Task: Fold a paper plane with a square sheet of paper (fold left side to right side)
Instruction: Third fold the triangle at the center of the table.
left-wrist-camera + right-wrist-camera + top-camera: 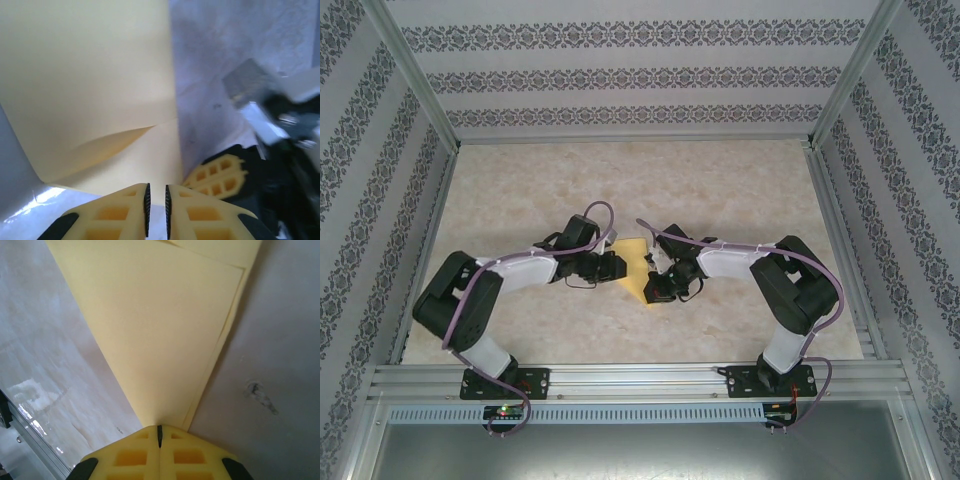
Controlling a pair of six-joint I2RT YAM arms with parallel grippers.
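a marbled beige table (740,190) is seen from above, enclosed by patterned walls (620,80) and bordered at its near edge by an aluminium rail (640,380). the left arm (470,300) and the right arm (790,290) are bolted to that rail and bent inward, so that their wrists are brought close together. between them lies the yellow sheet of paper (638,262), about midway between the table's left and right edges and somewhat nearer the near edge than the far one. it is creased to a pointed outline, with the point turned toward the near edge. the left gripper (616,263) is placed at the sheet's left side and the right gripper (658,288) at its near point. in the right wrist view the sheet is seen as stacked layers narrowing to that point. the right gripper's pads are pressed fully together and the point is clamped in their seam. in the left wrist view a flap of the sheet is raised and curved off the table. the left gripper's jaws are almost closed, with a narrow slit left between the pads. the flap's lower edge is met at the tips, but whether it is pinched cannot be told.
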